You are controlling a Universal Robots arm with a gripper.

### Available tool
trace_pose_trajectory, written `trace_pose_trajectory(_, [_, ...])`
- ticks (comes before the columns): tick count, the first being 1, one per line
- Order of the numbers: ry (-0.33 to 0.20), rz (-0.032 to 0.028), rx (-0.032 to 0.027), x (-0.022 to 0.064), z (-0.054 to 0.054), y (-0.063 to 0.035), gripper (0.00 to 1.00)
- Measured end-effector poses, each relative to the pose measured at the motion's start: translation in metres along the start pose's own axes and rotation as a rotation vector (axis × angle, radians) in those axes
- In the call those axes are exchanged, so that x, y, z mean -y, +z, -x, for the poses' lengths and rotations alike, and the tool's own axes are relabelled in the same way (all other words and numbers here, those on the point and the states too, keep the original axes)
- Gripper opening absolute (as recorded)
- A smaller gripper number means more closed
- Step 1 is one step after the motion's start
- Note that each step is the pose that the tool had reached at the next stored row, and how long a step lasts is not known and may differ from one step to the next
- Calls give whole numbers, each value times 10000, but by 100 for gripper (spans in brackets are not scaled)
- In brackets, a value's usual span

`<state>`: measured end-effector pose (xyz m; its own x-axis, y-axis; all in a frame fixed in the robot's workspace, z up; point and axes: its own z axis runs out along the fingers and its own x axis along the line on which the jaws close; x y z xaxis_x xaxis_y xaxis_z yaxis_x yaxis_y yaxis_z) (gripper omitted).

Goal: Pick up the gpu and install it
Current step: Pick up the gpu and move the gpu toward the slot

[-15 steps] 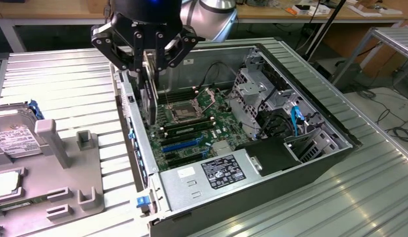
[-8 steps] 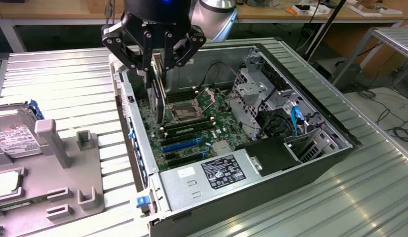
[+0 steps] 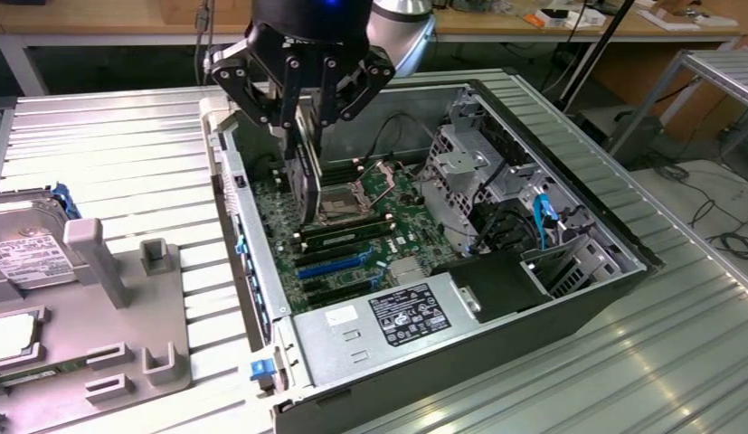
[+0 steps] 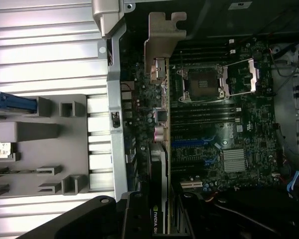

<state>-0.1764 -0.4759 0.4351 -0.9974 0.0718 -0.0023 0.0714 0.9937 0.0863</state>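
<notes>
Hidden and cropped regions, exterior view
Arm (image 3: 398,32) cut by upper frame edge; hard drive (image 3: 23,249) cut by left edge. The gpu (image 3: 308,176) masks part of the motherboard, but is clearly not seated. Power supply label (image 3: 404,315) text too small to read.

A ribbed metal table (image 3: 132,154) fills the foreground. A wooden workbench (image 3: 120,20) stands behind, with cables (image 3: 741,242) on the pale floor (image 3: 726,176).

This looks like a robotics or electronics workshop. A black gripper (image 3: 306,125) hangs over an open computer case (image 3: 495,353), its motherboard (image 3: 392,199) bare, lying on a ribbed metal table (image 3: 132,154). Near the table's edge at the exterior view's left sits a grey parts fixture (image 3: 120,298) with a hard drive (image 3: 23,249). Behind stands a cluttered wooden workbench (image 3: 495,27), and cables (image 3: 712,203) trail on the floor.
</notes>
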Motion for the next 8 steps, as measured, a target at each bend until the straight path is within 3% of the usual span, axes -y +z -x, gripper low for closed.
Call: trace_pose_trajectory(8, [0,1,0,-9,126,1,27])
